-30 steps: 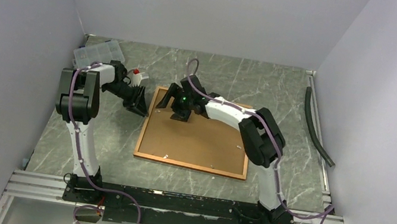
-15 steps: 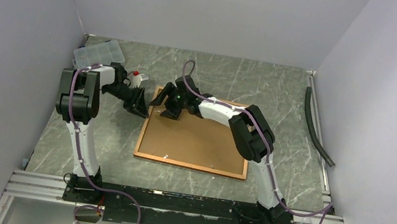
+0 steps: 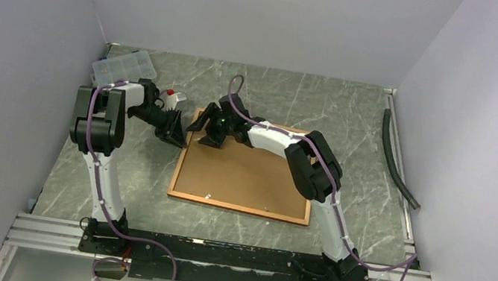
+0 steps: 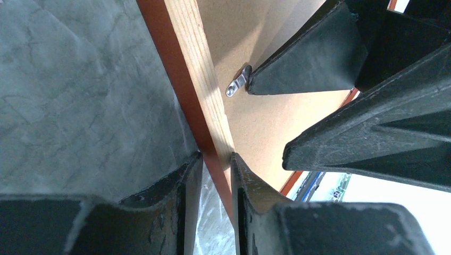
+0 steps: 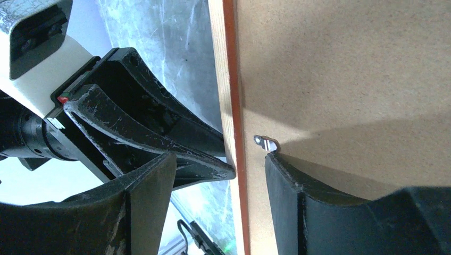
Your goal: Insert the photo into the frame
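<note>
Marble table point(image 3: 313, 98), left gripper point(image 4: 215, 155) pinching frame point(image 4: 191, 64) edge

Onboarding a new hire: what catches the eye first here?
The frame lies back-up mid-table, brown backing board showing. Both grippers crowd its far-left corner: the left gripper pinches the side rail, the right gripper stands open astride it, one finger by a small metal tab.
</note>
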Tool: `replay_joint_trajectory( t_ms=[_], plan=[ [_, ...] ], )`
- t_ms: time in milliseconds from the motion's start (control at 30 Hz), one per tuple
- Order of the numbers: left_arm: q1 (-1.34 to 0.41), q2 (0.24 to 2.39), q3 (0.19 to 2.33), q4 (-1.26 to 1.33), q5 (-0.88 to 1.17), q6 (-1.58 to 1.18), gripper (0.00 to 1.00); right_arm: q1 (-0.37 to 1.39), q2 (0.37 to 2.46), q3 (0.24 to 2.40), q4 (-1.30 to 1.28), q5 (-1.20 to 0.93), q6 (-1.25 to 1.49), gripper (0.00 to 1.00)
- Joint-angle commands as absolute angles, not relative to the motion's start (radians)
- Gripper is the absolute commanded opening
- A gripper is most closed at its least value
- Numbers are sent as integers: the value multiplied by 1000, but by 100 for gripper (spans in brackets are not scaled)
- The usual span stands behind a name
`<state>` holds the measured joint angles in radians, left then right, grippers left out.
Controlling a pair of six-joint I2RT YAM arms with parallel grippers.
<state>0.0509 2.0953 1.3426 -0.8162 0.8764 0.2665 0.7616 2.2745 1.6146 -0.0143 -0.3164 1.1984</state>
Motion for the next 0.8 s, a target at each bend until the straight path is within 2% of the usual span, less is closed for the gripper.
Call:
replay_joint_trajectory(
  t_ms=[0, 567, 767],
  plan=[
    [46, 2103, 1329, -804, 860, 276, 31, 756, 2297, 1670, 17, -313, 1197, 65],
    [45, 2105, 1322, -815, 865, 296, 25, 747, 2313, 1746, -72, -275, 1105, 62],
    [46, 2101, 1322, -819, 867, 300, 24, 743, 2272, 1708, -76, -272, 1086, 61]
  ],
)
